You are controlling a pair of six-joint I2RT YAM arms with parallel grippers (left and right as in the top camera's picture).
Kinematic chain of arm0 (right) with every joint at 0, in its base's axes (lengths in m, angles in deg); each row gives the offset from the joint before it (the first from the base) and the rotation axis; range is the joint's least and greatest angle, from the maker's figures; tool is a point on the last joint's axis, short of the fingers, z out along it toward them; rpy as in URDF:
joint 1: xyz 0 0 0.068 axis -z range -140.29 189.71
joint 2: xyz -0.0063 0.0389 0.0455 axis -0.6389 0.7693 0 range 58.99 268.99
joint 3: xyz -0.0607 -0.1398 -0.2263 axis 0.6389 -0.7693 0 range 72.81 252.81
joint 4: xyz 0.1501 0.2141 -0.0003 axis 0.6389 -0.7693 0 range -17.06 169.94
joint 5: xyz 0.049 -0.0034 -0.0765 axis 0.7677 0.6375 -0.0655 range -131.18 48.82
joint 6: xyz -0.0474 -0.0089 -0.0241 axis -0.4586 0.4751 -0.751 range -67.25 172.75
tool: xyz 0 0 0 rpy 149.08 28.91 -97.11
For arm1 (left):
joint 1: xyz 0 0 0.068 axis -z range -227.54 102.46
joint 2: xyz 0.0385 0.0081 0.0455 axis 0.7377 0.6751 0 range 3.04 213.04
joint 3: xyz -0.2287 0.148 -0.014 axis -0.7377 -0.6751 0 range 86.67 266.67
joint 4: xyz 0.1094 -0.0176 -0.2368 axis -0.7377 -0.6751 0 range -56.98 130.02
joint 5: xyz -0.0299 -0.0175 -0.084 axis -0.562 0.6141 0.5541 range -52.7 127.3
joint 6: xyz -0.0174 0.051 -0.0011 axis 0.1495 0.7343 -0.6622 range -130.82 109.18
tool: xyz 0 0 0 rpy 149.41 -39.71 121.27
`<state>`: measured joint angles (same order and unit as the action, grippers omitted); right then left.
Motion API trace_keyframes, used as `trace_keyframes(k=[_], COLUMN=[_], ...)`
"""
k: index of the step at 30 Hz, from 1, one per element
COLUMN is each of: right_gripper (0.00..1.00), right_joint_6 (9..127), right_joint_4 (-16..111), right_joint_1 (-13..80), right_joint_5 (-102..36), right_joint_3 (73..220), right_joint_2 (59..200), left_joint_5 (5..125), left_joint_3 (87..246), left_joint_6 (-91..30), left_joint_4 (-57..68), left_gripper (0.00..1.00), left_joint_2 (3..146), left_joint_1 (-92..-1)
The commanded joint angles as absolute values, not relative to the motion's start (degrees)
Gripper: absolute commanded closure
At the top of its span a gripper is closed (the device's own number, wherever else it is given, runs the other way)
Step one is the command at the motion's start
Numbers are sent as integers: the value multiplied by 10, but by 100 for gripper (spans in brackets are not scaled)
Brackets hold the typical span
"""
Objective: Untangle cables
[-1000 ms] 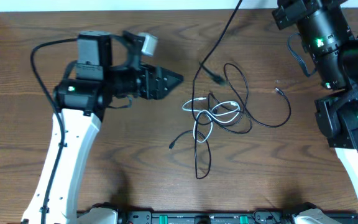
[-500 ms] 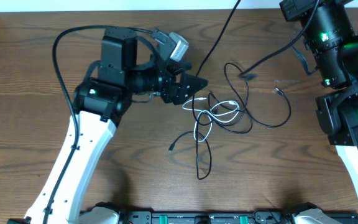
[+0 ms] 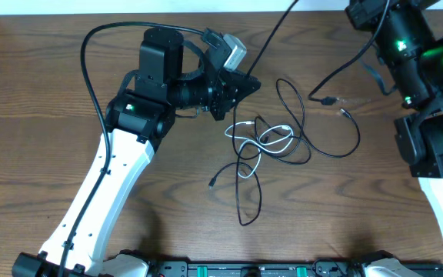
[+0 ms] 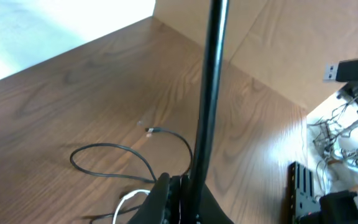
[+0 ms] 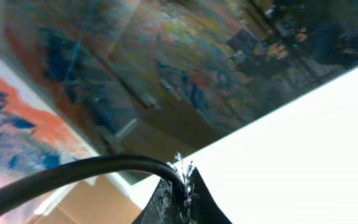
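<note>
Black, white cables (image 3: pixel 268 140) knotted | left end effector (image 4: pixel 180 186), right end effector (image 5: pixel 182 177) grip black cable (image 4: pixel 210 93)

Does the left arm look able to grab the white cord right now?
Probably not yet: the left gripper is shut on a black cable and would have to let go first. The white cable lies close by, in the open.

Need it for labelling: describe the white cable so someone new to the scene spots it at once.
On the wooden table, find the cable tangle lying near the middle. The white cable loops through the heart of it. It is the only pale cord there, set among thin black cables.
</note>
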<state>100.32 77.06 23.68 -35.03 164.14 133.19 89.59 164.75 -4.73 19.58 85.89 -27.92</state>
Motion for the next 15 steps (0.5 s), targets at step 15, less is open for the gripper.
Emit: trace_keyframes(k=[15], right_gripper=[99], right_joint_6=[1020], right_joint_4=[679], right_joint_1=[327], right_joint_5=[-363], right_joint_3=[1651], right_joint_2=[1331], left_joint_5=[848], left_joint_3=[1653], left_joint_6=[-121], left_joint_4=[207], left_gripper=[67], left_joint_2=[858], left_joint_1=[-285])
